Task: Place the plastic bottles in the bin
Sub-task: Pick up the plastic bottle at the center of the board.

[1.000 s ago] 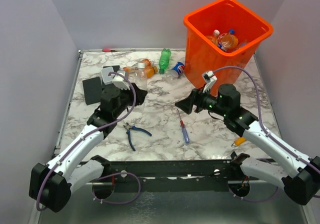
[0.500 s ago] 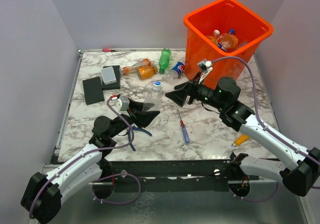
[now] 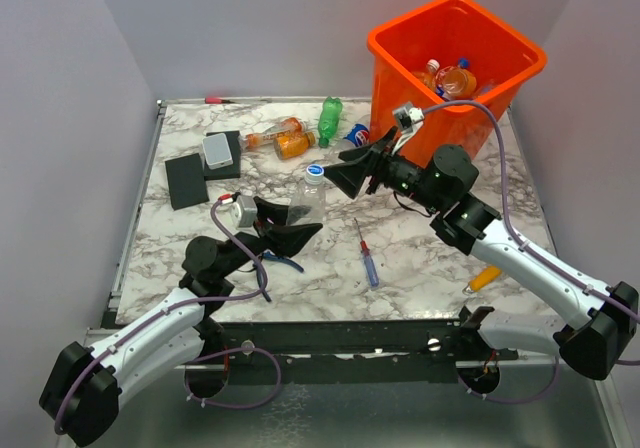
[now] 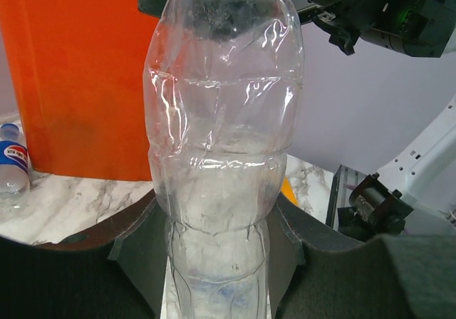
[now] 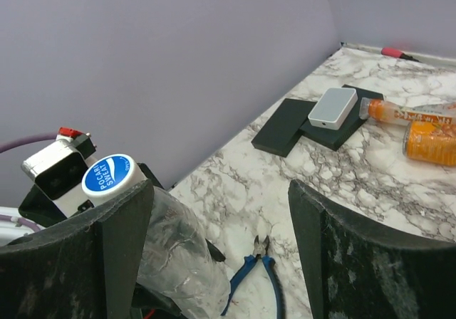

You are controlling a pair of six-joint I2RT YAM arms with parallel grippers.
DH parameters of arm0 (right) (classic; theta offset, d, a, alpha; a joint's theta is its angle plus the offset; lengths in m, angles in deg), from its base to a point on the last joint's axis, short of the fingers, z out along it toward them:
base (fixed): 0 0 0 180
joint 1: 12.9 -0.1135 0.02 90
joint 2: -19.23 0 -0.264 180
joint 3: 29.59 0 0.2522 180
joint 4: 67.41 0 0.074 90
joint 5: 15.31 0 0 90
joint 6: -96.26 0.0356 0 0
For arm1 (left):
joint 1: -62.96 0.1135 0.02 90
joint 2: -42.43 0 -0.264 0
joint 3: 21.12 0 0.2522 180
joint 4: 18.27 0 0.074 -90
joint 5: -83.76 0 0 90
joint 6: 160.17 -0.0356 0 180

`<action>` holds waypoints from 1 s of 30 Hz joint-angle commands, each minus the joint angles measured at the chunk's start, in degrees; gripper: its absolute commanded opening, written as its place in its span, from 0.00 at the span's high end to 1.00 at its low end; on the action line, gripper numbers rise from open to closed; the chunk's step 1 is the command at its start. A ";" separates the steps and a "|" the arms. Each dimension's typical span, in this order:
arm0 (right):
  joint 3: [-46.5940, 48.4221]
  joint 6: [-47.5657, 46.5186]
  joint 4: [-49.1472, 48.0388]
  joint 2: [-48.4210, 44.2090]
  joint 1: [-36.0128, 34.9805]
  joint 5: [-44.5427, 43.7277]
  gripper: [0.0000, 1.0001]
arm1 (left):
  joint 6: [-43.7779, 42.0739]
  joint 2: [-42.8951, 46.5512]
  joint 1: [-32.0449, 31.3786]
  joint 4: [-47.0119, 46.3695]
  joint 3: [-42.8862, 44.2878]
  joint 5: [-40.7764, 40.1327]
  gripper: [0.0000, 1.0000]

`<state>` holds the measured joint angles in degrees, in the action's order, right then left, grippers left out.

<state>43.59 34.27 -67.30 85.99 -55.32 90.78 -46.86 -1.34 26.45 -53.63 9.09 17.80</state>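
The left gripper (image 3: 290, 223) has retracted, jaws half-closed on 1 upright clear bottle (image 3: 310, 196); the right gripper (image 3: 347, 173) has advanced beside it, wide open, empty. The bin (image 3: 400, 108) holds several plastic bottles (image 3: 452, 78); 4 more lie left of it.

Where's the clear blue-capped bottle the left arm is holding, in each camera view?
Top view: the clear bottle is upright, mid-picture, between the two arms.
Left wrist: it fills the centre, gripped between the left fingers.
Right wrist: lower left, blue cap showing.
Shared landmark: the orange bin, back right in the top view, upper left in the left wrist view; absent from the right wrist view.
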 commanded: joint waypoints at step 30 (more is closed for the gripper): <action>13.44 -7.42 16.63 8.80 -7.33 -0.83 0.40 | -0.71 -1.62 -0.67 -0.82 0.16 -1.75 0.71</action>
<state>57.28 27.58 -55.54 94.66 -60.28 87.59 -47.30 -2.41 26.08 -54.92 9.07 17.58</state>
